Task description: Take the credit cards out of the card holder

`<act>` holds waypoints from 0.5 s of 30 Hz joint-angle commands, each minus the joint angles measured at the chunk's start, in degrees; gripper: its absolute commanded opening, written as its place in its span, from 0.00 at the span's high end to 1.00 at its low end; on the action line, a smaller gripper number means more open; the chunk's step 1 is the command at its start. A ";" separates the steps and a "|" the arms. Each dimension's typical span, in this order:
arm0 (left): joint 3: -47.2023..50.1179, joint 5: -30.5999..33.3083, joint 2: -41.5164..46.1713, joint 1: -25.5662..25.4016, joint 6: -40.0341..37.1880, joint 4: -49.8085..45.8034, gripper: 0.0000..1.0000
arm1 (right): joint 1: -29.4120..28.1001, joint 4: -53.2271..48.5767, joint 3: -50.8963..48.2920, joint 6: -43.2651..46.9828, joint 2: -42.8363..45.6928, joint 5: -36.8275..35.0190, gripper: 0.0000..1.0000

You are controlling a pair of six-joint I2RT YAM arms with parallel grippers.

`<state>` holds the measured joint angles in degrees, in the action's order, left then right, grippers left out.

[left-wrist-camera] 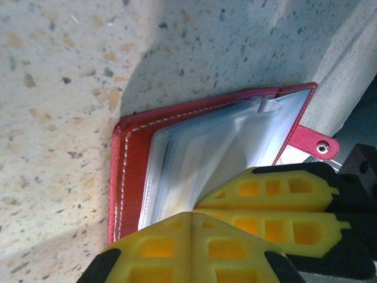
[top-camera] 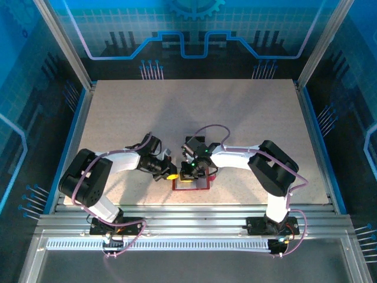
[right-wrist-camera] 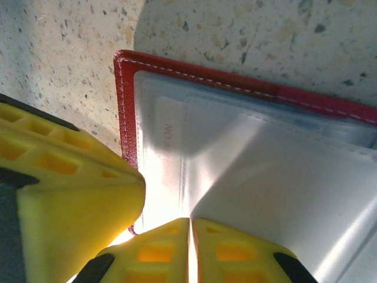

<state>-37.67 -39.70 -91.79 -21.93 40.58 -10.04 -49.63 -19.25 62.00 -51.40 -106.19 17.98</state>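
**Both grippers at the open wallet**

Blue walls (top-camera: 35,59) with a circuit pattern stand around a pale speckled table (top-camera: 235,118), and metal rails (top-camera: 194,215) run along its near edge. On these rails the two arms are fixed. Left arm (top-camera: 118,162) and right arm (top-camera: 241,156) both bend inward, so that their ends meet near the middle of the near edge.

At this place the wallet (top-camera: 202,184) lies on the table, close to the rails. It is red with white stitching and it lies open, the inside facing up (left-wrist-camera: 132,159) (right-wrist-camera: 126,106).

The left gripper (top-camera: 170,175) is at the left edge of the wallet. Its yellow fingers are pressed together with no gap (left-wrist-camera: 191,247), and their tips are over the wallet's edge; I cannot tell if they touch it. The right wrist view shows this gripper as a yellow block just beside the red border (right-wrist-camera: 70,188).

The right gripper (top-camera: 188,177) is over the wallet. Its fingers are almost together, with a thin bright slit between them (right-wrist-camera: 189,236). From the left wrist it is seen just beside the left gripper, pointing at the pockets (left-wrist-camera: 218,207).

The pockets (left-wrist-camera: 188,159) are pale and half clear (right-wrist-camera: 265,177). One leaf rises toward the tips of the right gripper; I cannot tell if it is pinched.

A red tab (left-wrist-camera: 311,141) sticks out from one side of the wallet, with a small metal snap (left-wrist-camera: 322,147) on it.

Through one pocket shows what seems a pale card (right-wrist-camera: 166,141) with faint letters, inside the wallet.
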 commanded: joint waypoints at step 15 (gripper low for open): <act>1.47 0.33 -3.13 -0.45 -2.09 -1.30 1.00 | -1.56 -8.41 1.82 0.52 2.85 -6.26 0.73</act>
<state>-37.12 -40.60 -93.45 -21.93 40.12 -8.67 -50.09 -22.39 62.39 -51.35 -104.60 14.92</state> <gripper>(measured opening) 0.040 0.256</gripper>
